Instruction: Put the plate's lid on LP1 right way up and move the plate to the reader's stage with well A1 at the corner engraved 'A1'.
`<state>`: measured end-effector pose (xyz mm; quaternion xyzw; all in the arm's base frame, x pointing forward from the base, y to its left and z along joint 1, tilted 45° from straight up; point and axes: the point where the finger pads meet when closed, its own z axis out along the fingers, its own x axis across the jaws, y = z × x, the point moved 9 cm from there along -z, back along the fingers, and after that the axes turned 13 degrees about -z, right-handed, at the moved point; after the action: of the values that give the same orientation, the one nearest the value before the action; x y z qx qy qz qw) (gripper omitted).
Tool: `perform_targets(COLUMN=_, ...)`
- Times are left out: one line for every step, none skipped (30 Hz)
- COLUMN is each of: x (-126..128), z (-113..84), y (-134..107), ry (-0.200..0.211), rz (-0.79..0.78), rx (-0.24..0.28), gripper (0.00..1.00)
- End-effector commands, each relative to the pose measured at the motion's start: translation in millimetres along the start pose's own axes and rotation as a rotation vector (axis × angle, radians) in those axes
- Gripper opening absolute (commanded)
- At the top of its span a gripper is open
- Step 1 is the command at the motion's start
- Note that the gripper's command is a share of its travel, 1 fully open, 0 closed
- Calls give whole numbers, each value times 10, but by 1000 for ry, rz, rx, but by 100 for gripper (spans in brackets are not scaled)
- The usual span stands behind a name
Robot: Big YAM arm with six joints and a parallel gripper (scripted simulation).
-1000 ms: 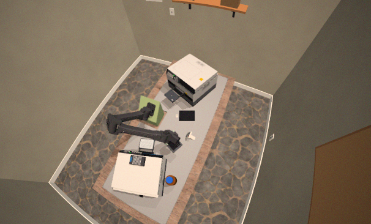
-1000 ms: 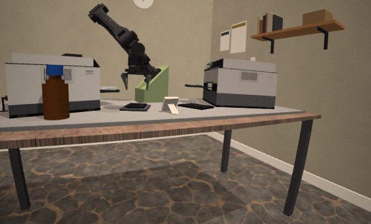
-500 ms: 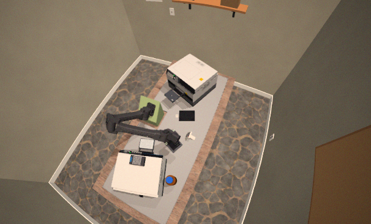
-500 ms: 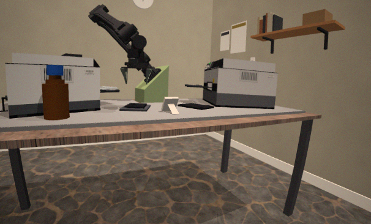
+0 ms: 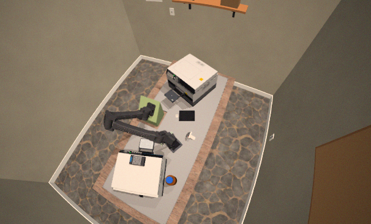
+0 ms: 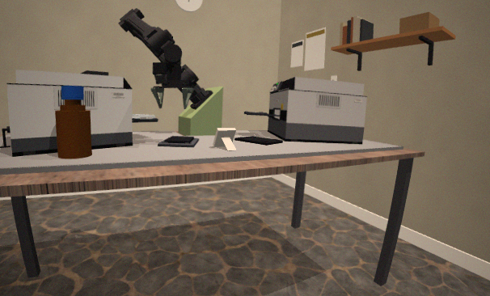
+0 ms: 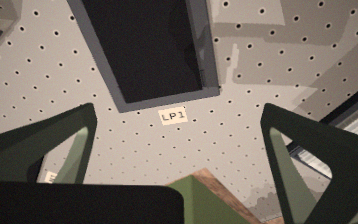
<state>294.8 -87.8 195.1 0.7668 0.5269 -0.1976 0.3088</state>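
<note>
My gripper [image 6: 172, 107] [image 7: 178, 112] is open and empty, above the deck near LP1. LP1 [image 5: 177, 148] [image 6: 164, 143] [image 7: 111, 95] is a slate frame with a black middle, beyond the fingertips in the wrist view. The pale plate [image 5: 146, 143] [image 6: 144, 116] sits on the dispenser's stage; part of it shows at the wrist view's right edge. I cannot tell a clear lid on it or on LP1. The reader's stage [image 5: 172, 95] [image 6: 253, 112] sticks out, with no plate on it. Its A1 engraving is unreadable here.
The dispenser [image 5: 136, 177] has the blue-capped brown bottle [image 5: 170, 180] [image 6: 73, 129] beside it. The reader [image 5: 193, 71] [image 6: 326, 117] stands at the other end. Black N1 [image 5: 187, 115] [image 6: 259, 140], a small white stand [image 5: 191, 136] [image 6: 225, 133] and the green arm mount [image 5: 158, 117] [image 6: 209, 119] lie between.
</note>
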Motion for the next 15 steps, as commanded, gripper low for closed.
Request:
perform_targets(x=-240, z=-117, y=94, ry=3, rz=182, rx=-11, gripper=100)
perform_targets(x=-284, z=-113, y=65, ry=3, rz=217, rx=-12, gripper=100)
perform_targets(x=-322, z=-110, y=35, ry=4, rz=249, rx=-12, gripper=100)
perform_targets(x=-355, z=-107, y=4, ry=6, rz=280, rx=-12, gripper=100)
perform_targets(x=-381, z=-100, y=-32, ry=7, rz=307, rx=-10, gripper=100)
perform_targets(x=-404, z=-91, y=-74, ry=7, rz=332, rx=-5, gripper=100)
perform_targets(x=-428, z=-80, y=-114, ry=6, rz=355, rx=1, gripper=100)
perform_targets(x=-451, z=-68, y=-156, ry=7, rz=378, rx=8, gripper=100)
perform_targets(x=-481, z=-63, y=-187, ry=7, rz=401, rx=12, gripper=100)
perform_targets(x=-513, z=-59, y=-213, ry=7, rz=426, rx=15, gripper=100)
perform_targets(x=-513, z=-59, y=-213, ry=7, rz=426, rx=15, gripper=100)
perform_targets(x=-513, z=-59, y=-213, ry=7, rz=426, rx=15, gripper=100)
perform_targets(x=-525, z=-80, y=-176, ry=7, rz=430, rx=4, gripper=100)
perform_targets(x=-562, z=-101, y=-173, ry=12, rz=460, rx=-1, gripper=100)
perform_targets(x=-611, z=-113, y=-198, ry=13, rz=490, rx=-1, gripper=100)
